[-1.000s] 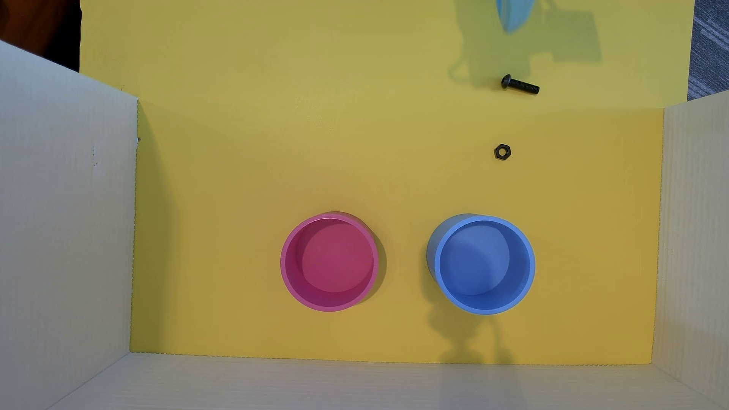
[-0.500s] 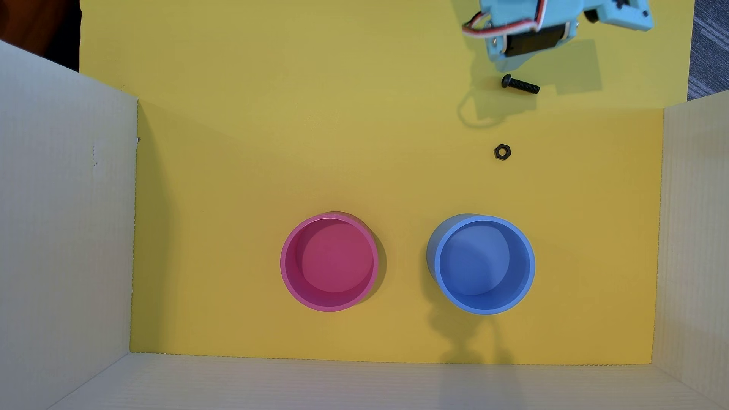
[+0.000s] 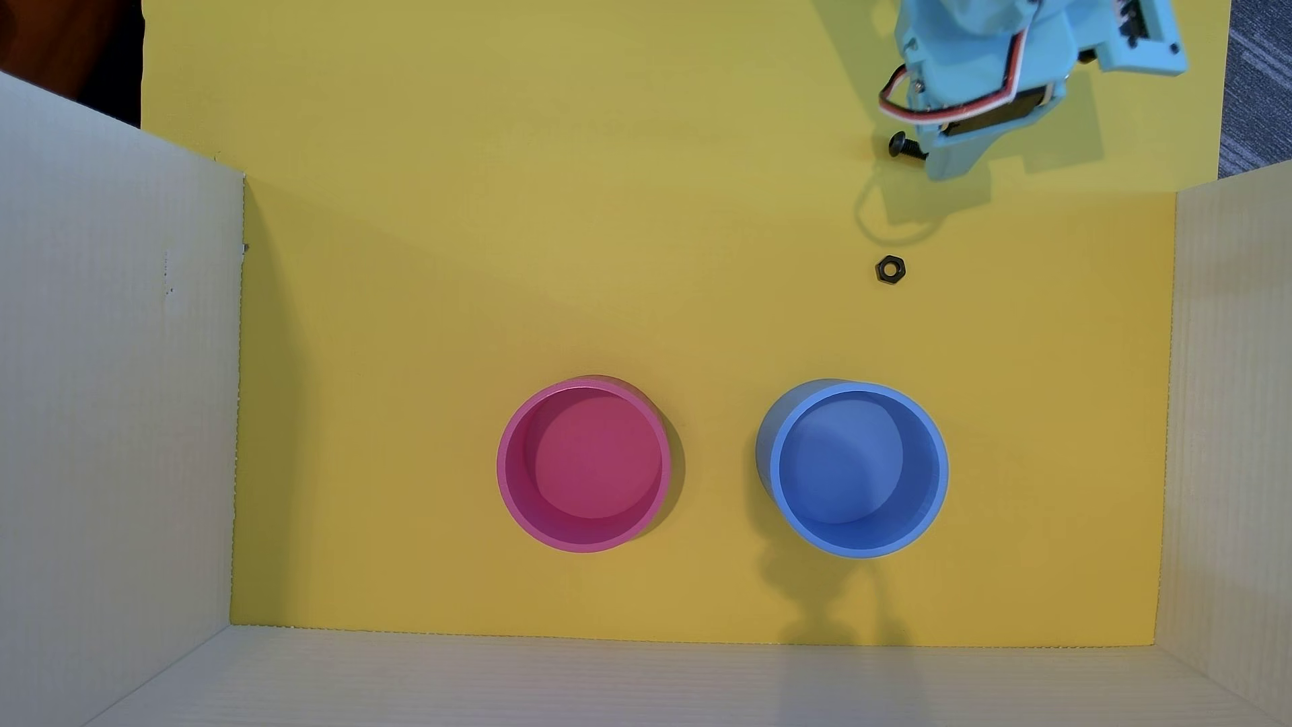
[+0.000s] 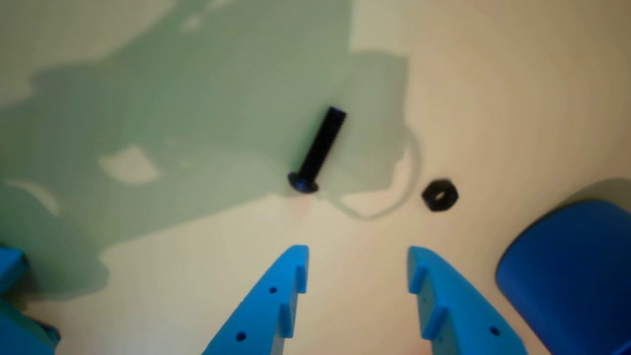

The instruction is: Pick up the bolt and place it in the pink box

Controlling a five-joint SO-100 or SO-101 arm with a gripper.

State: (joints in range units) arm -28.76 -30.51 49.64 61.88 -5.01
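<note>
The black bolt [image 4: 318, 150] lies flat on the yellow mat, clear in the wrist view just beyond my fingertips. From overhead only its rounded head [image 3: 900, 145] shows, because the light-blue arm covers the shank. My gripper [image 4: 357, 254] hovers above it, open, with a wide gap and nothing between the fingers. In the overhead view the gripper's fingertips are hidden under the arm body [image 3: 993, 77]. The pink box [image 3: 584, 465] stands empty at the lower centre of the mat, far from the bolt.
A black hex nut [image 3: 890, 269] lies a little below the bolt; the nut [image 4: 439, 195] also shows in the wrist view. A blue round container [image 3: 856, 468] stands right of the pink one. White corrugated walls [image 3: 112, 391] enclose the mat on three sides.
The arm has come in from the top edge and moved down and right until it covers the bolt's shank. Bolt, nut and both containers have not moved.
</note>
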